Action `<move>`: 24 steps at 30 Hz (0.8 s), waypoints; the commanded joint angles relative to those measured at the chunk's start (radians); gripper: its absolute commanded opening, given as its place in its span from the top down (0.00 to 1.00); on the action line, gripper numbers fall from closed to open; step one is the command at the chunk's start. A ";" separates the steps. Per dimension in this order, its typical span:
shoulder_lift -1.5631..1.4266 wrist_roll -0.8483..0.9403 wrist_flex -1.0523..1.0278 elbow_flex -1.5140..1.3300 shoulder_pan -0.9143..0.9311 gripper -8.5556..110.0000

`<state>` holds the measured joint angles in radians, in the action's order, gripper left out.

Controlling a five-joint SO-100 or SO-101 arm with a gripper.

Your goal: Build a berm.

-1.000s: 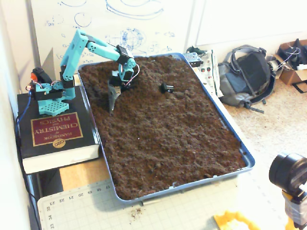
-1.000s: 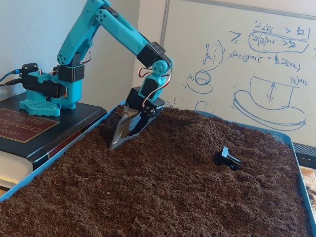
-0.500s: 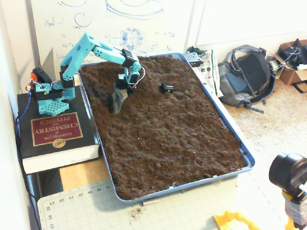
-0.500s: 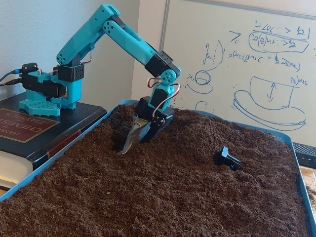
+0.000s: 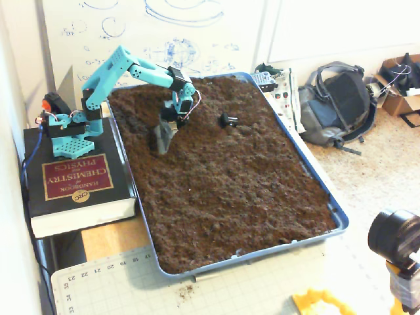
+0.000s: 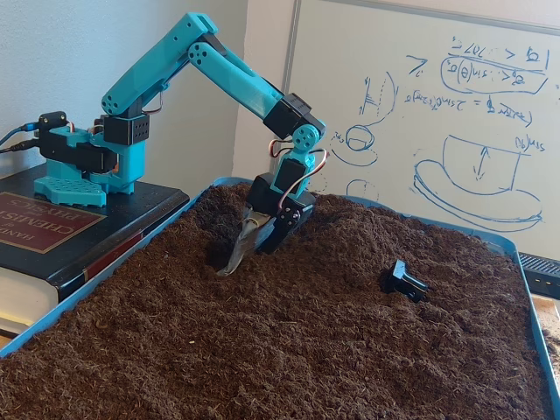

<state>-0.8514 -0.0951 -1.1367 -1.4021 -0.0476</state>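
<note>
Dark brown crumbly soil [image 5: 223,184] fills a blue tray [image 5: 319,182] and lies fairly level, so no clear berm shows in either fixed view. My teal arm reaches from the left. Its gripper [image 5: 161,143] [image 6: 247,260] points down with the long metal blade [image 6: 241,249] dug into the soil near the tray's back left. A short black jaw sits close beside the blade, and the gap between them is too small to judge. A shallow hollow [image 6: 213,256] lies just left of the blade.
A small black object [image 5: 228,120] [image 6: 404,280] rests on the soil right of the gripper. The arm's base stands on a thick book [image 5: 75,180]. A backpack [image 5: 338,102] lies on the floor to the right, and a camera [image 5: 394,236] stands at the front right corner.
The arm has stretched out, dragging the blade through the soil away from the tray's left wall and toward the black object. A hollow is left where it started.
</note>
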 commanded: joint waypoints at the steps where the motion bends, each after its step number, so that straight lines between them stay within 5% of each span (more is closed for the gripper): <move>1: -0.130 0.000 0.158 0.259 -0.051 0.92; 24: -0.181 0.103 0.155 0.374 -0.011 0.92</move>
<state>-0.8590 -0.0015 -1.0063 -1.1259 -0.0767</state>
